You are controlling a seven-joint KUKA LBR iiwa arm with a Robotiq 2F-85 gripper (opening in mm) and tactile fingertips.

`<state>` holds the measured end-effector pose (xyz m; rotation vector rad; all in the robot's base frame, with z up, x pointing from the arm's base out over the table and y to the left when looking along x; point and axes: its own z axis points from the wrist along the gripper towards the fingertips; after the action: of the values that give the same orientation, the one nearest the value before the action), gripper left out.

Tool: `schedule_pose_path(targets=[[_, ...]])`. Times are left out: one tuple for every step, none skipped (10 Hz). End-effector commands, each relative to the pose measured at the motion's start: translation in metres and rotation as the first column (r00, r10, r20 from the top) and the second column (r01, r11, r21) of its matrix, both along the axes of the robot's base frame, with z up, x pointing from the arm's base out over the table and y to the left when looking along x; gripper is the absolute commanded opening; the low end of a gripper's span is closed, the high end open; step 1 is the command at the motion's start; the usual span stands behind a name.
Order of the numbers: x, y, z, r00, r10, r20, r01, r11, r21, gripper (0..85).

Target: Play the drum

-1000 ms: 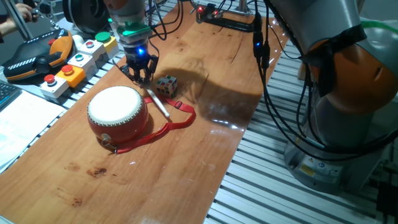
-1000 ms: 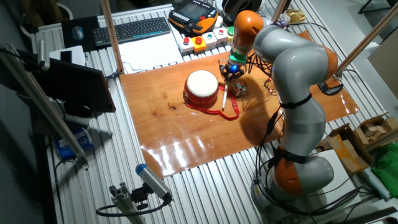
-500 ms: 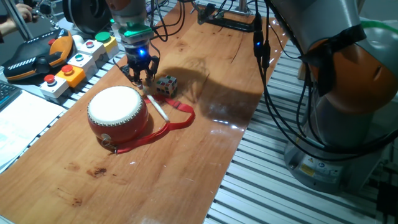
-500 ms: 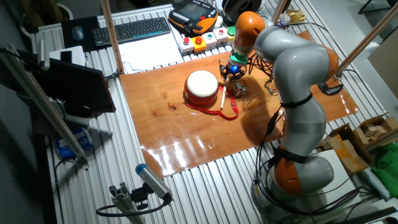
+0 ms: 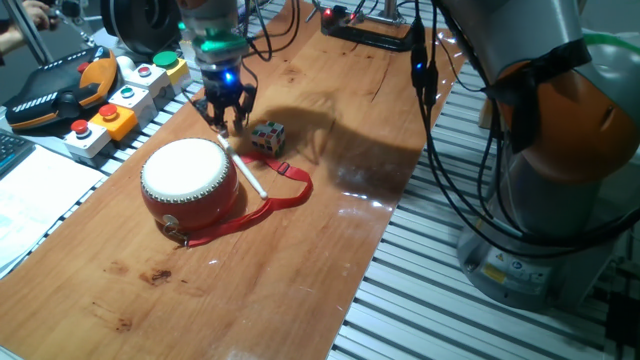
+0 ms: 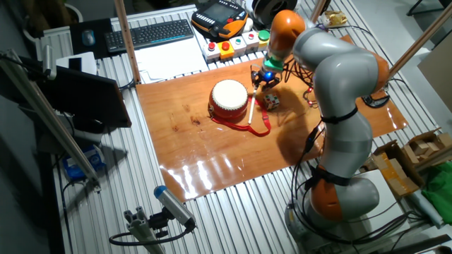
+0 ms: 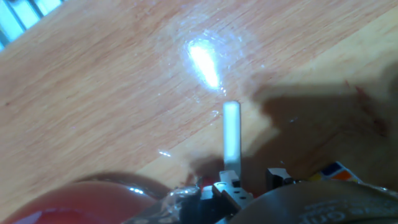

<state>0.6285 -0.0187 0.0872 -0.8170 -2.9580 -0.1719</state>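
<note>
Hand view shows the gripper (image 7: 245, 182) apparently clamping a white stick (image 7: 231, 134); no legible writing. On the glossy wooden table (image 5: 300, 260), the drum (image 5: 189, 180) sits beside it.

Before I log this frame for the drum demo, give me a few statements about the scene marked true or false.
1. The gripper is shut on the white stick. True.
2. The drum lies on its side. False: it stands upright, skin facing up.
3. The puzzle cube sits on the drum skin. False: it rests on the wooden table beside the drum.
4. The stick's far end hangs above the strap. True.
5. The stick rests on the drum skin. False: it runs beside the drum.
</note>
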Motion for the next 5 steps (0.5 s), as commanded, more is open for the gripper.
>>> schedule_pose_path(targets=[[-0.0019, -0.002, 0.028, 1.0, 0.001, -0.001, -0.001, 1.0, -0.016, 30.7], [-0.0061, -0.003, 0.048, 1.0, 0.005, 0.003, -0.005, 0.999, -0.037, 24.7], [-0.0109, -0.003, 0.068, 1.0, 0.006, 0.006, -0.006, 0.999, -0.048, 13.7], [-0.0163, -0.007, 0.091, 1.0, 0.001, 0.008, -0.001, 0.999, -0.034, 0.7], [-0.0225, -0.011, 0.11, 1.0, 0.006, 0.02, -0.006, 0.999, -0.032, 0.7]])
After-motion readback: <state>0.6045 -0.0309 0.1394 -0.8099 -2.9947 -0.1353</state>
